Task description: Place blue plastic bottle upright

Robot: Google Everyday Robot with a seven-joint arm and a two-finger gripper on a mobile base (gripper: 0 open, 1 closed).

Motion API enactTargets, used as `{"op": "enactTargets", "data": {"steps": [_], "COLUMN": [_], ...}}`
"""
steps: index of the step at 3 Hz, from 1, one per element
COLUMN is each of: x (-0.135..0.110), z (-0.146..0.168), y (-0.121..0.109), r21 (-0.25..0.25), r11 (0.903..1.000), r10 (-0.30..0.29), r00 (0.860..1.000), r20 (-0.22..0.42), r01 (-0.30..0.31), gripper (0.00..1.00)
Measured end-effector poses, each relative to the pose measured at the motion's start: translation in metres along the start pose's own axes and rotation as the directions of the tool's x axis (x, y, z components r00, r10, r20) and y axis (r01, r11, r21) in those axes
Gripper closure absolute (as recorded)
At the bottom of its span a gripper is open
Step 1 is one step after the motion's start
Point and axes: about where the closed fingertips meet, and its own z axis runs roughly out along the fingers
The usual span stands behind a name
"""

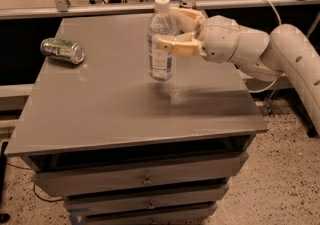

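The blue plastic bottle (161,41) is clear with a white cap and a blue-and-white label. It stands upright over the middle of the grey cabinet top (115,104), its base at or just above the surface. My gripper (172,31) reaches in from the right, with its tan fingers (177,47) shut around the bottle's upper body.
A green can (63,50) lies on its side at the left of the cabinet top. The cabinet has drawers (145,179) below. A railing (100,6) and office chairs are behind. My white arm (260,51) stretches over the right edge.
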Motion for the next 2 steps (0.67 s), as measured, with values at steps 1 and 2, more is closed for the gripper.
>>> {"op": "enactTargets", "data": {"steps": [1,2], "x": [0.019,0.032], "z": [-0.009,-0.018], "y": [0.000,0.000], "r21": [0.033,0.053], "r11": [0.9979,0.9961], "r10": [0.058,0.072], "r00": [0.998,0.997], "r20": [-0.031,-0.042], "r01": [-0.057,-0.070], "gripper": [1.00,1.00]}}
